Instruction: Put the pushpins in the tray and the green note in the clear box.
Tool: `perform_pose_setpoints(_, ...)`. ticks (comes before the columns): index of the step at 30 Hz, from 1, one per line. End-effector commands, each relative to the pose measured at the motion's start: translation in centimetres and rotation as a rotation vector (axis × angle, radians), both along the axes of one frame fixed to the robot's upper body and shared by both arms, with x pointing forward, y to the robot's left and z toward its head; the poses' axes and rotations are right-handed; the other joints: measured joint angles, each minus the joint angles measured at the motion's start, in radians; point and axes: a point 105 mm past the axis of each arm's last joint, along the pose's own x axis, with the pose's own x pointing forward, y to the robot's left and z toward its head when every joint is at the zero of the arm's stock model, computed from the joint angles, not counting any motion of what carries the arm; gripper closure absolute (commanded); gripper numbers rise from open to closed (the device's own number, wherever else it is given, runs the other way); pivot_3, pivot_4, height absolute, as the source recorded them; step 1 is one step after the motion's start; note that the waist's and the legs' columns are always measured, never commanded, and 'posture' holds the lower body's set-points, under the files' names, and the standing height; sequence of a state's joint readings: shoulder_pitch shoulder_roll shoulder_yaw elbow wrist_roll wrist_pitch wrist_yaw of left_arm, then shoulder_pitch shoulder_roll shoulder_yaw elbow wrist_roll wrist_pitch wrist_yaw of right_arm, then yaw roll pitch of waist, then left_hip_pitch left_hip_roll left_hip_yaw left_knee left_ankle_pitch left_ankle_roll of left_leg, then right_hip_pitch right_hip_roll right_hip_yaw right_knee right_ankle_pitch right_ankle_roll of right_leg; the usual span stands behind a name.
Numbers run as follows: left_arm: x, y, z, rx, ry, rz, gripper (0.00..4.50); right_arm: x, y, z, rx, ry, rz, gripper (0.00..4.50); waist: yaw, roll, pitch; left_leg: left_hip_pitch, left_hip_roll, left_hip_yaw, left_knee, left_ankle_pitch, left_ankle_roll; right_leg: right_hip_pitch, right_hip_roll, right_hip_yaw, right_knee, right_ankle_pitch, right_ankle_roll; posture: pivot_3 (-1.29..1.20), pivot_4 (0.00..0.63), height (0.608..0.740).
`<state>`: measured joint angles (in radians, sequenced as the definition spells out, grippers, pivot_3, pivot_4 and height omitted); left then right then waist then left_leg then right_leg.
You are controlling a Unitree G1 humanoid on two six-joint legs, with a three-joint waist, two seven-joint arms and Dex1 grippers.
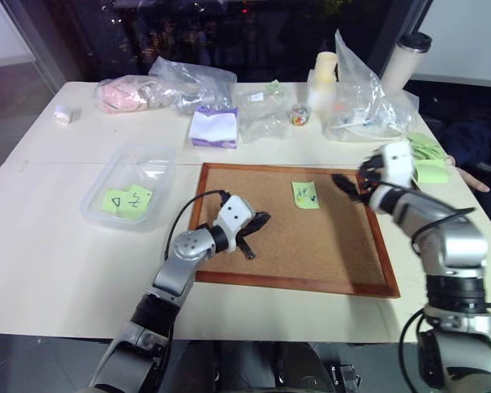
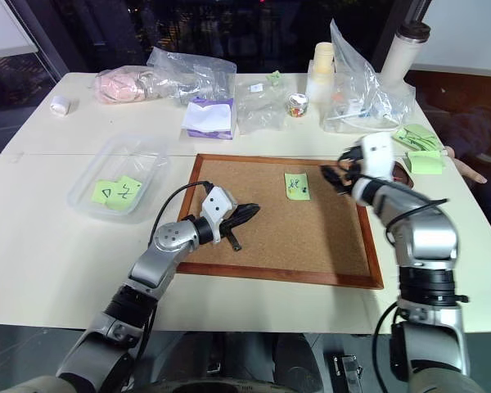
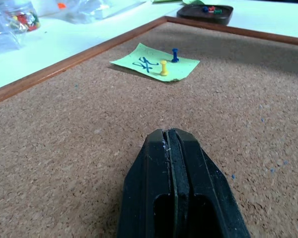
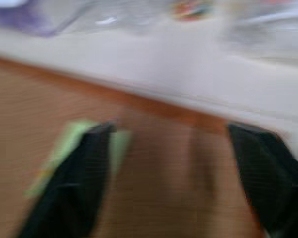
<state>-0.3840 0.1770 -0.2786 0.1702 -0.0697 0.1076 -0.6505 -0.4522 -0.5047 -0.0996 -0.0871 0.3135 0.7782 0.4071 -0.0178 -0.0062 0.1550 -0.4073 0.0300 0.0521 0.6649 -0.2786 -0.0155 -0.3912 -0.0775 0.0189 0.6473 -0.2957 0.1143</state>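
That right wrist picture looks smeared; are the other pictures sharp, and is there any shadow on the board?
Right wrist view: motion-blurred, the green note and the tool's fingers smeared. Left wrist view: sharp on the note and its two pushpins, with a darker shadow band across the cork board. Head views: clear and evenly lit.

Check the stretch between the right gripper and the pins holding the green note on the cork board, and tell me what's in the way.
Nothing visible. The right gripper, fingers apart, hovers beside the light-green note; only bare cork board lies between it and the blue pushpin and yellow pushpin.
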Motion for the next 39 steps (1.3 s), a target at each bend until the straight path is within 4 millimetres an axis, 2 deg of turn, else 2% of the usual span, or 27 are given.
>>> perform_pose_setpoints(1, 0.2, 1.3, -1.2, 0.039, 0.04, 0.041, 4.5, -0.2, 1.0, 0.6, -0.076, -0.058, 0.036, 2.31, 0.003, 0.0, 0.0, 0.0, 0.0, 0.0, 0.0, 0.0, 0.0, 0.0, 0.0, 0.0, 0.0, 0.0, 0.0, 0.0, 0.15, 0.74)
perform_pose_setpoints(14, -0.3, 1.1, -1.0, 0.034, 0.047, 0.042, 4.5, 0.3, 1.7, -1.3, -0.063, -0.042, 0.035, 2.31, 0.002, 0.0, 0.0, -0.001, -0.001, 0.0, 0.0, 0.0, 0.0, -0.001, -0.001, 0.0, 0.0, 0.0, 0.0, 0.0, 0.15, 0.74)
perform_pose_setpoints(21, -0.1, 1.5, -1.0, 0.035, 0.048, 0.053, 4.5, 0.2, 1.0, -2.0, -0.077, -0.033, 0.015, 2.31, 0.002, 0.0, 0.0, -0.001, -0.001, 0.0, 0.0, 0.0, 0.0, -0.001, -0.001, 0.0, 0.0, 0.0, 0.0, 0.0, 0.15, 0.74)
perform_pose_setpoints(23, -0.1, 1.6, -1.1, 0.038, 0.047, 0.053, 4.5, 0.2, 1.0, -2.4, -0.079, -0.029, 0.009, 2.84, 0.002, 0.0, 0.0, -0.001, -0.001, 0.0, 0.0, 0.0, 0.0, -0.001, -0.001, 0.0, 0.0, 0.0, 0.0, 0.0, 0.15, 0.74)
perform_pose_setpoints(24, -0.1, 1.6, -1.1, 0.04, 0.047, 0.053, 4.5, 0.3, 0.9, -2.5, -0.083, -0.027, 0.006, 2.84, 0.001, 0.0, 0.0, -0.001, -0.001, 0.0, 0.0, 0.0, 0.0, -0.001, -0.001, 0.0, 0.0, 0.0, 0.0, 0.0, 0.15, 0.74)
perform_pose_setpoints(27, -0.2, 1.6, -1.3, 0.046, 0.045, 0.049, 4.5, 0.1, 1.0, -3.2, -0.081, -0.014, 0.011, 3.96, 0.002, 0.0, 0.0, -0.001, -0.001, 0.0, 0.0, 0.0, 0.0, -0.001, -0.001, 0.0, 0.0, 0.0, 0.0, 0.0, 0.15, 0.74)
perform_pose_setpoints(28, -0.3, 1.6, -1.3, 0.046, 0.044, 0.049, 4.5, 0.0, 1.0, -3.6, -0.088, -0.007, 0.012, 4.46, 0.003, 0.0, 0.0, -0.001, -0.001, 0.0, 0.0, 0.0, 0.0, -0.001, -0.001, 0.0, 0.0, 0.0, 0.0, 0.0, 0.15, 0.74)
perform_pose_setpoints(32, -0.4, 1.4, -1.4, 0.046, 0.042, 0.046, 4.5, -0.3, 1.1, -3.8, -0.093, -0.009, 0.018, 4.49, 0.004, 0.0, 0.0, -0.001, -0.001, 0.0, 0.0, 0.0, 0.0, 0.0, -0.001, 0.0, 0.0, 0.0, 0.0, 0.0, 0.15, 0.74)
perform_pose_setpoints(39, -0.6, 1.0, -2.3, 0.044, 0.072, 0.048, 4.5, -0.4, 0.8, -2.0, -0.068, -0.052, -0.006, 4.49, 0.005, 0.0, 0.0, -0.001, -0.001, 0.0, 0.0, 0.0, 0.0, 0.0, -0.001, 0.0, 0.0, 0.0, 0.0, 0.0, 0.15, 0.74)
